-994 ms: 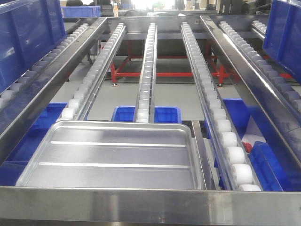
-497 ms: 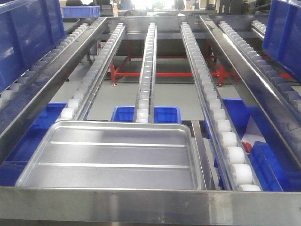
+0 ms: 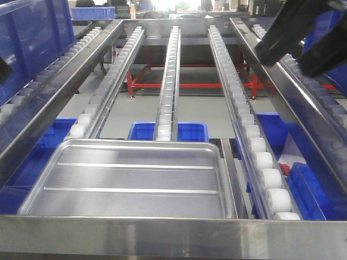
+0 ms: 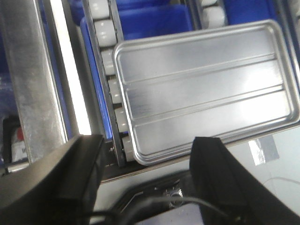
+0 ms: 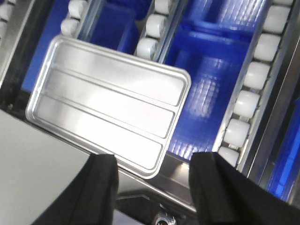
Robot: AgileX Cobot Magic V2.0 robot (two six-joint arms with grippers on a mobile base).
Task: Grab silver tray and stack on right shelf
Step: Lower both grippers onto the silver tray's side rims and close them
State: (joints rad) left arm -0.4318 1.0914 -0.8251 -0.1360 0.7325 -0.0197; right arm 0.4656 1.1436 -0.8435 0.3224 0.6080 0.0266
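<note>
The silver tray (image 3: 130, 179), shiny with two long raised ribs, lies flat on the roller rails just behind the polished front bar (image 3: 217, 238) of the steel flow-rack shelf. It also shows in the left wrist view (image 4: 201, 89) and the right wrist view (image 5: 108, 103). My left gripper (image 4: 147, 143) is open and empty, hovering above the tray's near left corner. My right gripper (image 5: 154, 157) is open and empty above the rollers to the right of the tray. In the front view the right gripper (image 3: 284, 59) hangs at the upper right, well above the rollers.
White roller rails (image 3: 169, 81) run away from me. Blue bins (image 3: 190, 131) sit on the level below, and tall blue crates stand at the far left (image 3: 32, 38) and far right (image 3: 328, 38). Steel side rails (image 3: 282, 92) separate the lanes.
The right arm has entered the front view at the upper right, and a dark sliver has appeared at the left edge. The tray has not moved.
</note>
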